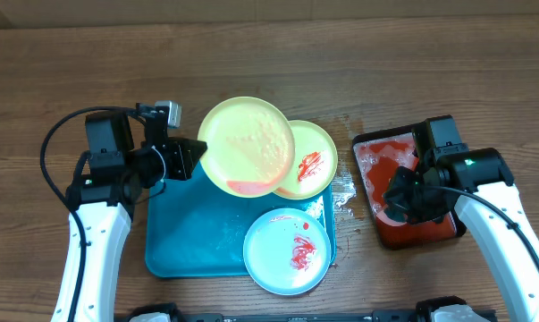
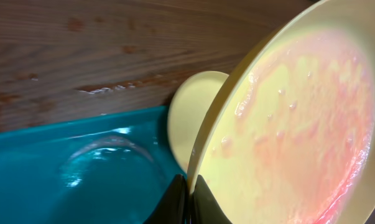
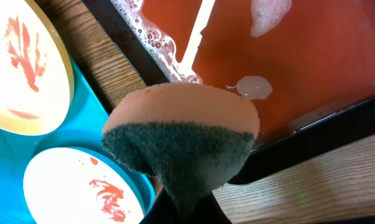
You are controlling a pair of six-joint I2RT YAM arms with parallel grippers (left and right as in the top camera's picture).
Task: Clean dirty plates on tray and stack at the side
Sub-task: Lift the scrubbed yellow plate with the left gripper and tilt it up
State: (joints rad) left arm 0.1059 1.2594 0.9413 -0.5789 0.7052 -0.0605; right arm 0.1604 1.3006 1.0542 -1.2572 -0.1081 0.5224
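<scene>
Sitting on tray (image 1: 175,237): 2 smeared plates (image 1: 287,252); red suds (image 3: 311,56) in blk tray (image 3: 311,132).

Turquoise tray (image 1: 184,237); yellow plate (image 1: 247,143) pink-washed; second plate (image 1: 315,165) yellow, third plate (image 1: 282,259) pale-blue, red-smeared; orange-green sponge (image 3: 181,118).

Table (image 1: 269,45): wood, open grain, matt. Turquoise tray (image 1: 184,237): smooth moulded plastic, glossy, wet sheen on its floor. Lifted yellow-green plate (image 1: 247,148): smooth plastic under a wet pinkish film with small bubbles. Second yellow-green plate (image 1: 315,165) and blue-white plate (image 1: 282,255): same smooth plastic (satin, not mirror-glossy). Sponge (image 3: 181,137): fine-pored orange foam with a rough dark-green scouring layer. Black tray (image 3: 280,155): smooth, slightly glossy plastic rim, shiny red liquid with foam inside.
</scene>
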